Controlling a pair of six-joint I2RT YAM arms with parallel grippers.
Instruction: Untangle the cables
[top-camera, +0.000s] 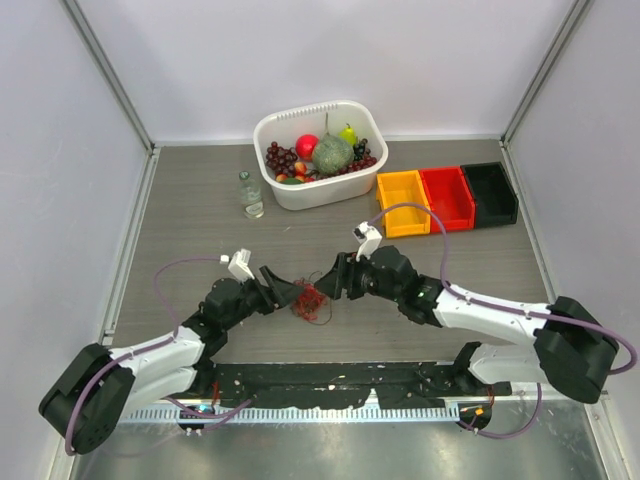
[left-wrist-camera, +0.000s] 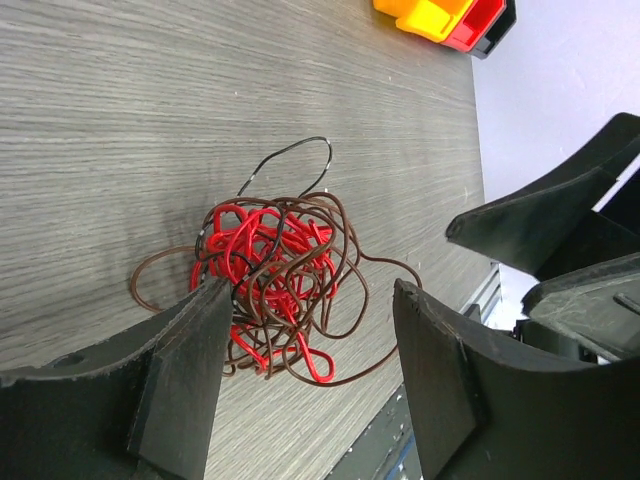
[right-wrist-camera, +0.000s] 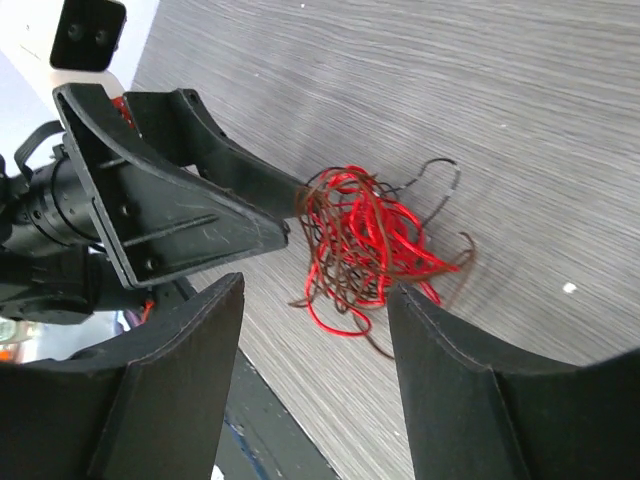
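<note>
The cables are a small tangled ball of thin red and dark brown wires lying on the wooden table, between the two arms. My left gripper is open and sits just left of the ball. In the left wrist view the tangle lies just ahead of the open gripper, with one fingertip against its edge. My right gripper is open just right of the ball. In the right wrist view the tangle lies ahead of the open gripper, with one fingertip at its edge. Neither gripper holds anything.
A white basin of fruit stands at the back, with a small glass bottle to its left. Yellow, red and black bins stand at the back right. The table's near edge runs close below the cables.
</note>
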